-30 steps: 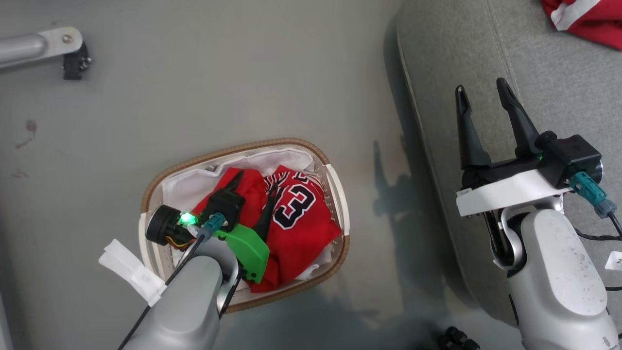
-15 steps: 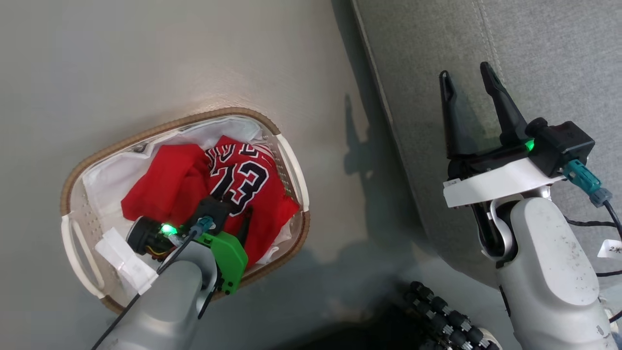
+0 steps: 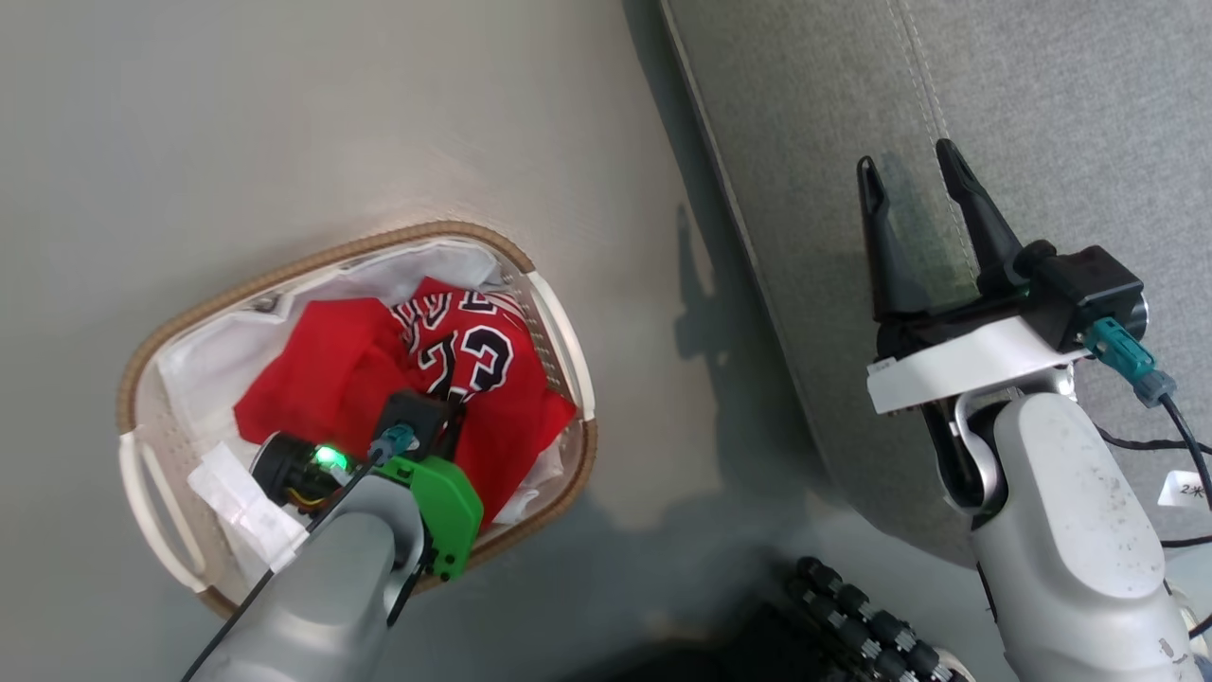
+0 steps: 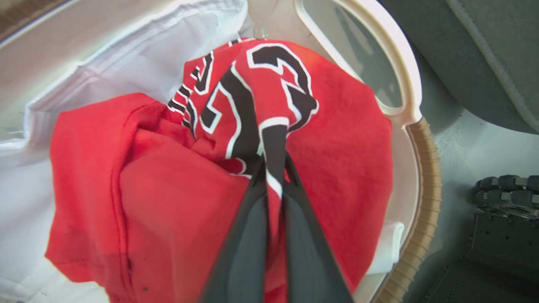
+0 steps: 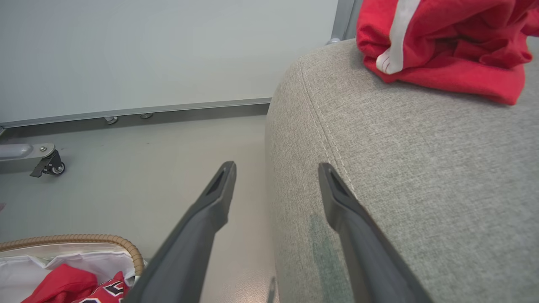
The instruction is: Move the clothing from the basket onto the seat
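Number 23 jersey [image 4: 345,126] pinched: left tool [image 4: 274,168] clenched on its fold, inside basket [image 3: 312,260]. Seat [image 3: 1042,95] at 3 o'clock. Right tool [image 3: 905,161] released above seat.

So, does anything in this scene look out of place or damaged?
Nothing spilled or broken. The white liner lies rumpled in the basket, and the seat has a faint greenish patch by the right gripper, perhaps only a light's glow.

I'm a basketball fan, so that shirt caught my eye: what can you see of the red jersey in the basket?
The red jersey looks like soft knit fabric, printed with black, white-edged numerals 23. It lies crumpled in the basket on a white liner. The left end effector is shut on a fold at the numerals.
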Controlling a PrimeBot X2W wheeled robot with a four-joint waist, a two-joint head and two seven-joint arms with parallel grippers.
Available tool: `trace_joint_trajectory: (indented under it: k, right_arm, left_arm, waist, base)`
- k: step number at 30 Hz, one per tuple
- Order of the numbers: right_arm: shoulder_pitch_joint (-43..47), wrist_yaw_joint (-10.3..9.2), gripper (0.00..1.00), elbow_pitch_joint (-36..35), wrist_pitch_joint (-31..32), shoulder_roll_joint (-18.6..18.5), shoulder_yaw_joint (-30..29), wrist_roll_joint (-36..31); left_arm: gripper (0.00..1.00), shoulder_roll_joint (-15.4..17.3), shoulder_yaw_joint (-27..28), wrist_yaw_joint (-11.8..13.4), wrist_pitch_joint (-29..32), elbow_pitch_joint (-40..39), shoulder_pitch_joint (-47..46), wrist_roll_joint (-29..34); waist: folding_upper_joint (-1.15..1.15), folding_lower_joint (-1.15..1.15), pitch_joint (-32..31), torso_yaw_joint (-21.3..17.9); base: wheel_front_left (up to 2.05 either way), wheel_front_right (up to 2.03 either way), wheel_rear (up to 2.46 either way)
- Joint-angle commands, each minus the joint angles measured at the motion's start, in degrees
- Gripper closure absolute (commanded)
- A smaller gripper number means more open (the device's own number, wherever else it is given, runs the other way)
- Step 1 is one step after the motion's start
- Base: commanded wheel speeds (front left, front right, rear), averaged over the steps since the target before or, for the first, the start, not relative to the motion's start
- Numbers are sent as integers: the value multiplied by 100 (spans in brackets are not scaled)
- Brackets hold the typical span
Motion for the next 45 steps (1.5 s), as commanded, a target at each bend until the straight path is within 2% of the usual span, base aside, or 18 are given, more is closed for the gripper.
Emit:
trace_joint_trajectory:
  k: [1, 6, 15, 19, 26, 32, 45]
  right_arm:
    - [99, -6, 0, 50, -11, -20, -36, -79]
    - [249, -6, 0, 193, -11, -22, -138, -293]
    - [769, -6, 0, 466, -11, -23, -272, -589]
    - [1098, -6, 0, 606, -11, -23, -247, -697]
    - [1426, -6, 0, 755, -11, -22, -135, -762]
    - [1472, -6, 0, 802, -11, -21, 18, -790]
    - [1006, -6, 0, 835, -11, -18, 711, -680]
  left_arm:
    - [100, 2, 18, -1, -52, -134, 8, -37]
    - [100, 147, 275, 1, -42, -894, 236, -10]
    - [100, 420, 774, 17, -43, -2399, 712, 516]
    - [100, 646, 896, 11, -43, -3071, 805, 843]
    - [100, 997, 597, 2, -44, -3656, 434, 1038]
    - [100, 1206, 78, 2, -44, -3710, -200, 974]
    - [100, 1067, -390, 2, -36, -3935, -1208, 708]
  waist:
    - [0, -1, -350, 276]
    - [0, -1, -947, 582]
    - [0, -1, -2320, 1041]
    - [0, -1, -2969, 1175]
    - [0, -1, -3710, 1270]
    - [0, -1, -4035, 1340]
    - [0, -1, -4276, 1466]
  base:
    - [0, 0, 0]
    - [0, 0, 0]
    - [0, 0, 0]
    - [0, 0, 0]
    - [0, 0, 0]
    - [0, 0, 0]
    - [0, 0, 0]
